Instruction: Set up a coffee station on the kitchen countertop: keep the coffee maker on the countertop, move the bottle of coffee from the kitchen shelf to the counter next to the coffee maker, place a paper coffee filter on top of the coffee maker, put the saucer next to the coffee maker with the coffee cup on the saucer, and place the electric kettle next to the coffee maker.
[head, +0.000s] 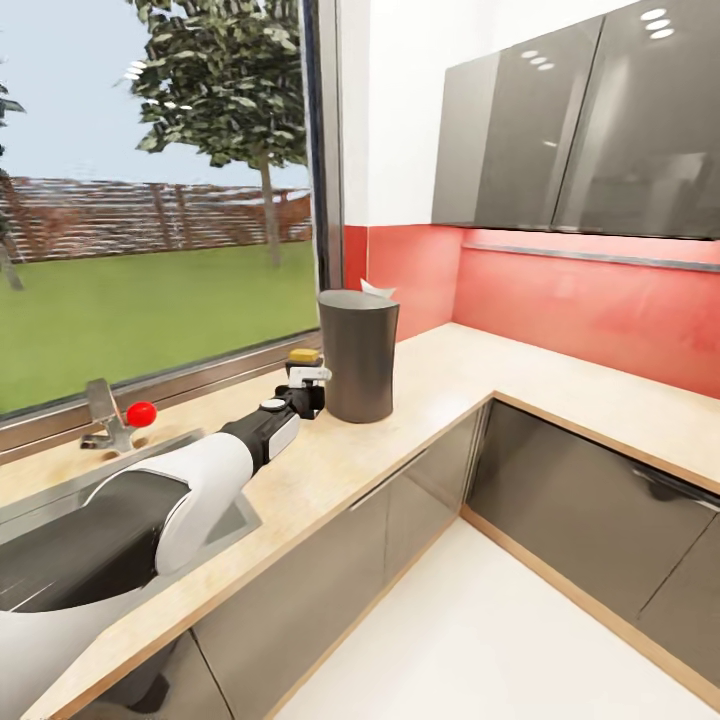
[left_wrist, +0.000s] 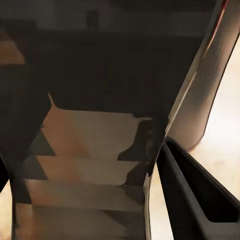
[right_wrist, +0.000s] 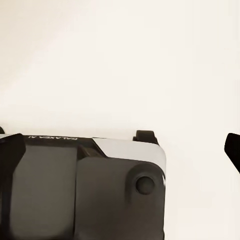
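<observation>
In the head view, the left claw (head: 306, 385) is reaching at a yellow-capped jar, probably the bottle of coffee (head: 305, 357), with the coffee maker (head: 358, 355) just beside. Whether it is grasping, I cannot tell.

In the left wrist view, dark surfaces are crowding close; bumping could topple the maker.
</observation>
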